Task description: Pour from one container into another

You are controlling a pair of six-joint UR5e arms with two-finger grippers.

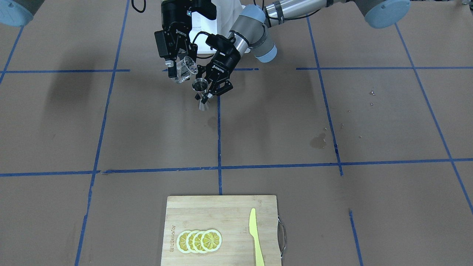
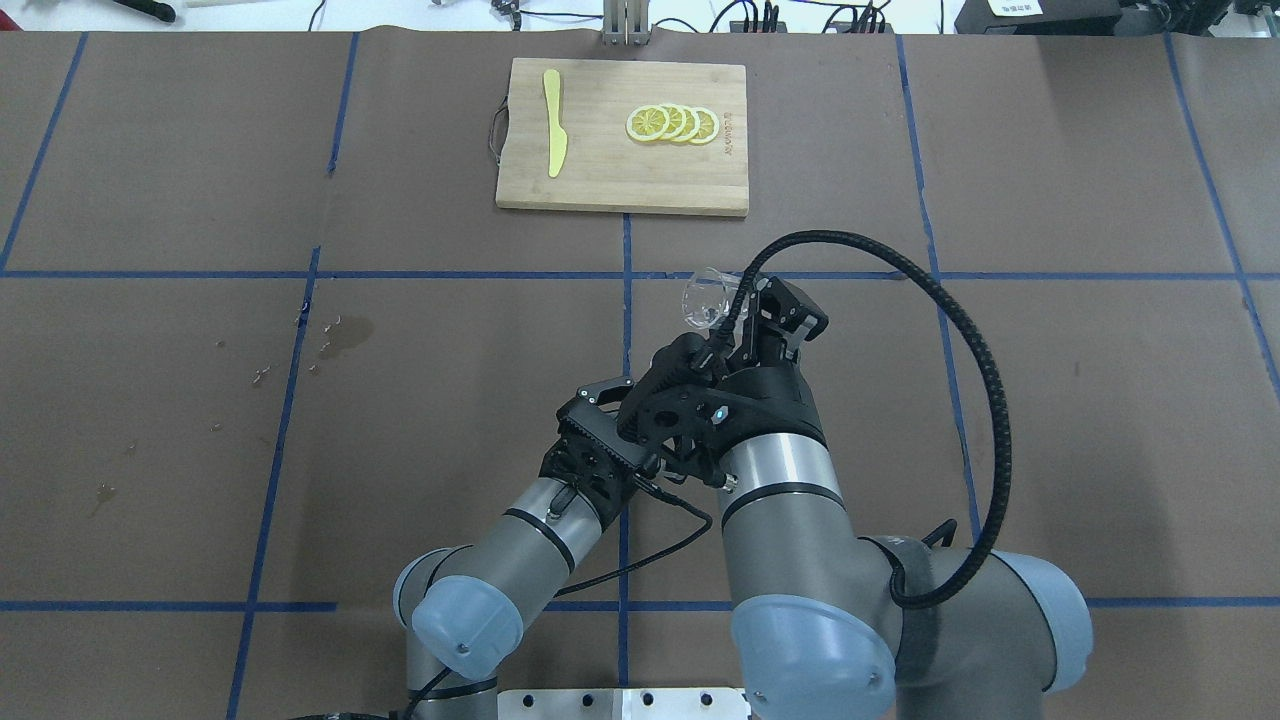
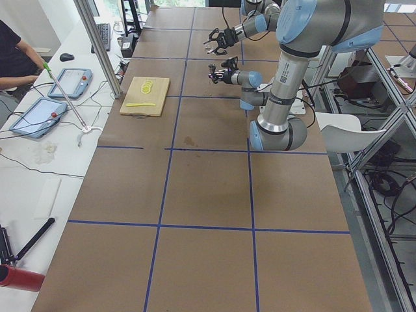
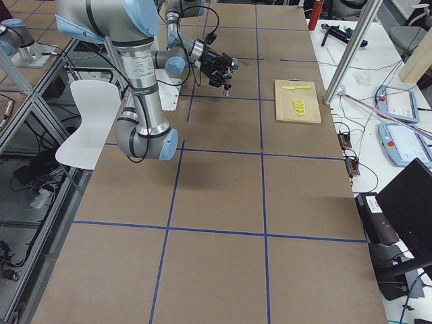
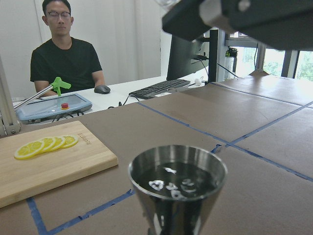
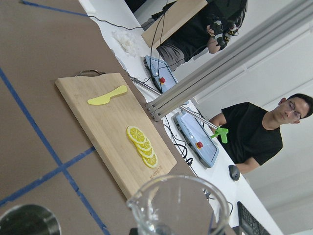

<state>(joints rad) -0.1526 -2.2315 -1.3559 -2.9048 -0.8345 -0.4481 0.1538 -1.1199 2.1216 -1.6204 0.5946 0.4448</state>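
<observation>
The clear glass tumbler hangs above the table, tipped with its mouth toward the jigger, and my right gripper is shut on it. Just below and beside it, my left gripper is shut on the waist of the steel hourglass jigger, held upright off the table. In the left wrist view the jigger has clear liquid in its upper cup. The right wrist view shows the glass rim close up and the jigger's rim lower left. From overhead the glass shows but the jigger is hidden under my right arm.
A bamboo cutting board with several lemon slices and a yellow knife lies at the far side. Wet stains mark the brown paper. A person sits at the side bench with tablets.
</observation>
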